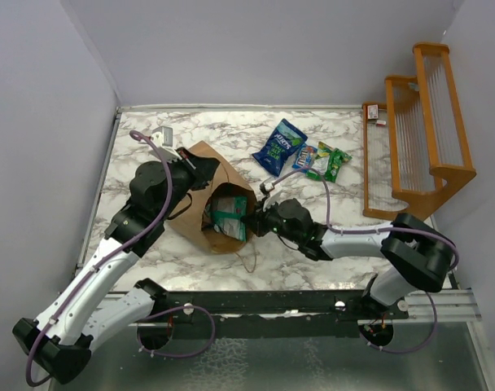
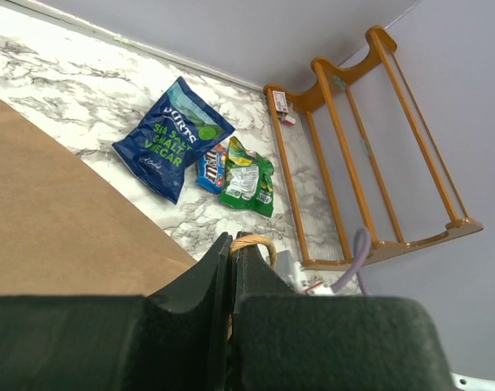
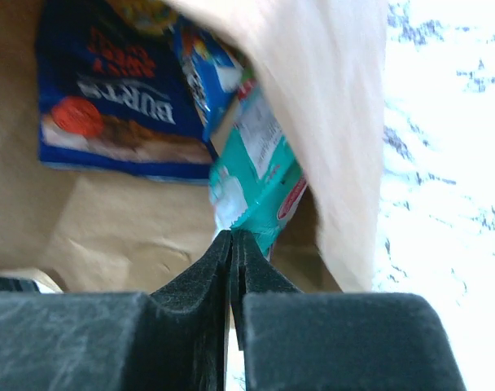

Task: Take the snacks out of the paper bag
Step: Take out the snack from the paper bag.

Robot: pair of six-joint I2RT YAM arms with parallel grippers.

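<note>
The marble table (image 1: 353, 134) bears the paper bag (image 1: 205, 167), three snack packets (image 1: 304, 158) and an orange rack (image 1: 410, 147).

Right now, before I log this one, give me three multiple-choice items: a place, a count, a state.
1. The unpacked snacks lie: A between paper bag and orange rack; B on the rack; C by the arm bases.
2. Packets outside the bag: A one; B three; C five.
3. The left claw is: A open; B shut on a blue packet; C shut on the bag's handle.
Key: A, the top view shows them there; B, dark blue, small blue, green; C, the twisted loop runs between its shut fingers.
</note>
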